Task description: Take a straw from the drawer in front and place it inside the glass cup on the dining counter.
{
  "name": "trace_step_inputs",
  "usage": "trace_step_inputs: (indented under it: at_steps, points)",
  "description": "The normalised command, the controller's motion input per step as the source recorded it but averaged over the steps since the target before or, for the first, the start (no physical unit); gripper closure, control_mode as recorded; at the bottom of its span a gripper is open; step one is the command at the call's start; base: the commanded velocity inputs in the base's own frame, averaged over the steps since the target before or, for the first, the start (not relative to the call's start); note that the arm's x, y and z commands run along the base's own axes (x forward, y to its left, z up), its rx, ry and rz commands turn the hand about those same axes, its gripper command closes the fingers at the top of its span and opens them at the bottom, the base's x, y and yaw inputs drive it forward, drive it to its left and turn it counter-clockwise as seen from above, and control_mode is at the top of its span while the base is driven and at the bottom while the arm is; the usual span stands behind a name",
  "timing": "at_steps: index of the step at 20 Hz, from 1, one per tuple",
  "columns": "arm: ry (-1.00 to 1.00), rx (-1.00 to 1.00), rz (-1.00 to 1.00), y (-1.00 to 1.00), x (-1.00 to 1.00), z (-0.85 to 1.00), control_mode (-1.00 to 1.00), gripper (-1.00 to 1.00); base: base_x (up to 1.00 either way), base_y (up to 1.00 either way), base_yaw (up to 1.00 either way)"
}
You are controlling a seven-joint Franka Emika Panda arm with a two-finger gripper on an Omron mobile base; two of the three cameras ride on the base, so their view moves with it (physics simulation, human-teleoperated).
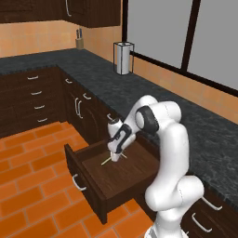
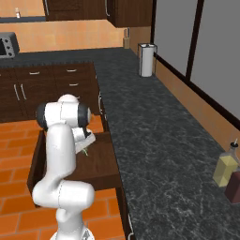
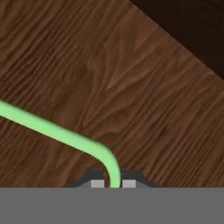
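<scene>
Gripper (image 3: 113, 183) first: your two fingertips are drawn together on the straw (image 3: 57, 131), pinching it just past its bend, with the straw running down between the pads. From the left base camera you can see the hand (image 1: 115, 149) reaching down into the open drawer (image 1: 122, 172), the pale straw (image 1: 108, 160) poking out to the side at the fingertips.

Treat the straw as almost weightless and somewhat springy. It looks smooth and very thin, so it may twist or slide in the pinch, and a hard squeeze could flatten it. You hold it near its middle, so expect the free parts to droop, swing and wag when you lift. A hold nearer the end would leave a longer tail free to lower into a cup, but this middle grip is steadier.

Most of the straw lies flat on the drawer's wooden floor, well away from the walls, so a straight lift should clear. The right base camera shows the drawer (image 2: 101, 161) pulled out from under the black speckled counter (image 2: 154, 140), with your arm over it.
</scene>
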Motion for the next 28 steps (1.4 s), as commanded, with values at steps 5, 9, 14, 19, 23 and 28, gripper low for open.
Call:
trace_step_inputs:
  at_steps: [5, 9, 14, 19, 23, 28]
  points:
    - [-0.38, 0.07, -0.04, 0.03, -0.47, 1.0, -1.0, 1.0, 0.0, 0.0, 0.0]
    - [-0.17, 0.12, -0.1, 0.05, -0.07, 1.0, -1.0, 1.0, 0.0, 0.0, 0.0]
    - [-0.01, 0.12, -0.11, 0.08, 0.0, 1.0, -1.0, 1.0, 0.0, 0.0, 0.0]
    - [0.0, 0.05, -0.13, 0.08, 0.0, 1.0, -1.0, 1.0, 0.0, 0.0, 0.0]
    - [0.03, 0.0, -0.15, 0.04, 0.0, 1.0, -1.0, 1.0, 0.0, 0.0, 0.0]
    - [0.12, 0.0, -0.19, 0.0, -0.02, 1.0, -1.0, 1.0, 0.0, 0.0, 0.0]
